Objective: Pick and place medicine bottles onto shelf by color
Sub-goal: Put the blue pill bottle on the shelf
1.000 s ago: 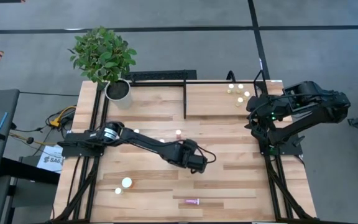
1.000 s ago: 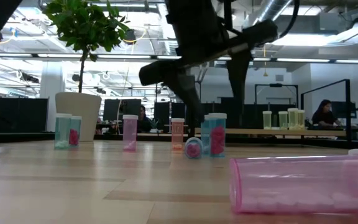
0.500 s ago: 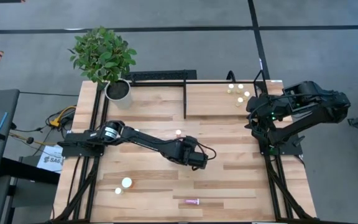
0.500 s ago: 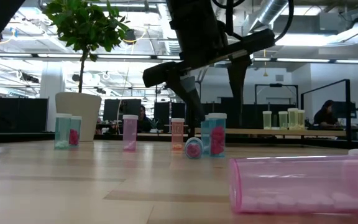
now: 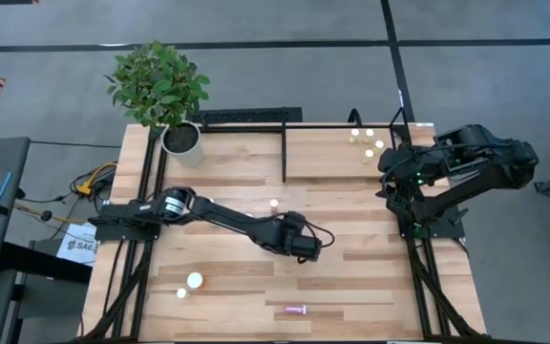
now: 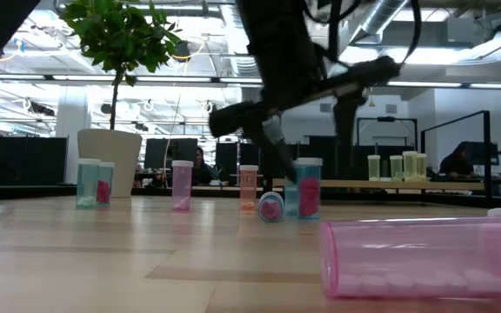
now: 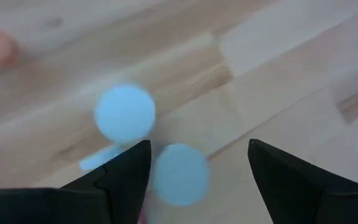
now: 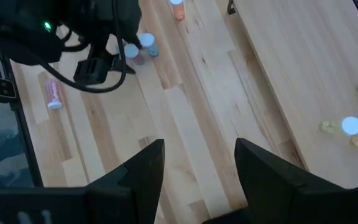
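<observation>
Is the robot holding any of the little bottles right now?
No. The left gripper hangs open above two bottle caps; the right gripper is empty too.

The left gripper stands open over one capped bottle, another bottle crowding just beyond it; bare tabletop lies ahead.

Overhead view: even, bright light, soft faint shadows on the counter. Low view: backlit by ceiling strip lights; arm reads as dark silhouette; nearest pink bottle soft, out of focus. Left wrist view: heavy blur, pale blue caps smeared. Right wrist view: dimmer, cooler cast.
</observation>
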Tool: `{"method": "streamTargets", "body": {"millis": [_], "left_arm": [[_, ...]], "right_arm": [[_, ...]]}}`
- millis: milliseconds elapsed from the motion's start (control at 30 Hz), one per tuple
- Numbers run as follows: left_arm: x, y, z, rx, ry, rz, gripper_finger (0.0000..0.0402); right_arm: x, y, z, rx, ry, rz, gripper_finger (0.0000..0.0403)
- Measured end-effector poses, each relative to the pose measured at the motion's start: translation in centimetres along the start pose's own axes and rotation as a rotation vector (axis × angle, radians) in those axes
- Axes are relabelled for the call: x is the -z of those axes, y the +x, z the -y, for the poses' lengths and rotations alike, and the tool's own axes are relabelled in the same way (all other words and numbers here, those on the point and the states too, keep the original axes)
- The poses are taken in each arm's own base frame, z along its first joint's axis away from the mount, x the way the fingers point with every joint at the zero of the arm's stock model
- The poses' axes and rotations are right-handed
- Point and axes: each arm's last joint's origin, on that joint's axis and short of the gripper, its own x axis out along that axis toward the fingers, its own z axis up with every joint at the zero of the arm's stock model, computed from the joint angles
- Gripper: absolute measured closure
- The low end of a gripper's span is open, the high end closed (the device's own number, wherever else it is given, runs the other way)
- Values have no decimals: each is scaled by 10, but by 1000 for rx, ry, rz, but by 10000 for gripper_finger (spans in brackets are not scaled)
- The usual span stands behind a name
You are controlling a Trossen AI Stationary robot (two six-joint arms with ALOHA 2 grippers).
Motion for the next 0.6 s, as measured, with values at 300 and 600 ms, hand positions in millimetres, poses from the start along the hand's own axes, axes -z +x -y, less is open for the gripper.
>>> {"method": "streamTargets", "body": {"millis": [300,600], "left_arm": [[3,6,-2,-15,11,-27,163],[1,6,-2,-13,21,-24,260]], "right_arm": [[0,0,0,0,-13,0,187],[0,0,0,0,-23,0,187]]}}
